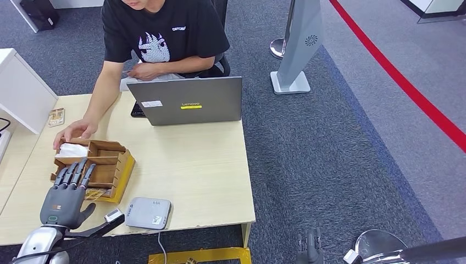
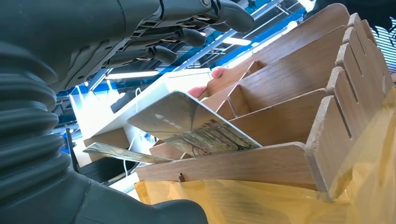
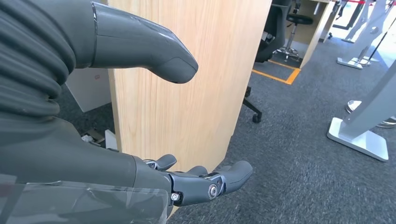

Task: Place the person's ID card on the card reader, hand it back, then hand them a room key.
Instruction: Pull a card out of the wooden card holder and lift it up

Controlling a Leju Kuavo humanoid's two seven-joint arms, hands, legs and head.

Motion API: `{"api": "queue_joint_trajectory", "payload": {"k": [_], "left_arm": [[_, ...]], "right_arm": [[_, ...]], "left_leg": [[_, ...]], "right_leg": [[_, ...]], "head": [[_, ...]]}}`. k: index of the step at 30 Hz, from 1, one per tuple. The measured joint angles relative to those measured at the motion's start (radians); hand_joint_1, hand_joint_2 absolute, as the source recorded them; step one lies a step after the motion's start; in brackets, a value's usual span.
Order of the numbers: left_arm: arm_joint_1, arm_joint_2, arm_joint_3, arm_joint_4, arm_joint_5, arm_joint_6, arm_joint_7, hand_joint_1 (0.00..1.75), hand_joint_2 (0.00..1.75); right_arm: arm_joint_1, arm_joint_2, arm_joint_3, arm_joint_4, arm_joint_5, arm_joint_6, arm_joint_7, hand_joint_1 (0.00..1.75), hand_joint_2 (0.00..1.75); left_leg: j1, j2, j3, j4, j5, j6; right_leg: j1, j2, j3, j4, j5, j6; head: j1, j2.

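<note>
A wooden card holder (image 1: pixel 101 165) with several slots stands at the desk's left front. My left hand (image 1: pixel 66 193) hovers at its near side, fingers stretched out over the slots and holding nothing. In the left wrist view a printed card (image 2: pixel 196 126) leans in a front slot of the holder (image 2: pixel 280 107), below my fingers (image 2: pixel 187 35) and untouched; a second card (image 2: pixel 123 153) lies flatter behind it. The grey card reader (image 1: pixel 147 213) lies at the desk's front edge, right of my hand. My right hand (image 3: pixel 201 179) hangs open beside the desk's side panel (image 3: pixel 187 93).
A person in a black shirt (image 1: pixel 165 27) sits across the desk, one hand (image 1: pixel 74 132) resting on the holder's far end. A grey laptop (image 1: pixel 189 100) stands at the back. A small card-like item (image 1: pixel 56 116) lies at the far left. A stand base (image 1: pixel 290 82) is on the carpet.
</note>
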Motion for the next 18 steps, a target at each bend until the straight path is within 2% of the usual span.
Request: {"api": "queue_joint_trajectory", "payload": {"k": [5, 9, 18], "left_arm": [[0.001, 0.000, 0.000, 0.000, 0.002, 0.001, 0.000, 0.03, 1.75], [0.001, 0.000, 0.000, 0.000, 0.005, 0.002, 0.000, 1.75, 1.75], [0.001, 0.000, 0.000, 0.000, 0.025, 0.006, -0.012, 1.75, 1.75]], "right_arm": [[0.000, 0.000, 0.000, 0.000, -0.001, 0.000, 0.000, 0.00, 1.75], [0.000, 0.000, 0.000, 0.000, -0.001, 0.000, 0.000, 0.00, 1.75], [0.001, 0.000, 0.000, 0.000, 0.000, 0.000, -0.001, 0.00, 1.75]], "left_leg": [[0.000, 0.000, 0.000, 0.000, 0.000, 0.000], [0.000, 0.000, 0.000, 0.000, 0.000, 0.000], [0.000, 0.000, 0.000, 0.000, 0.000, 0.000]], "right_leg": [[0.000, 0.000, 0.000, 0.000, 0.000, 0.000], [0.000, 0.000, 0.000, 0.000, 0.000, 0.000], [0.000, 0.000, 0.000, 0.000, 0.000, 0.000]], "head": [[0.000, 0.000], [0.000, 0.000], [0.000, 0.000]]}}
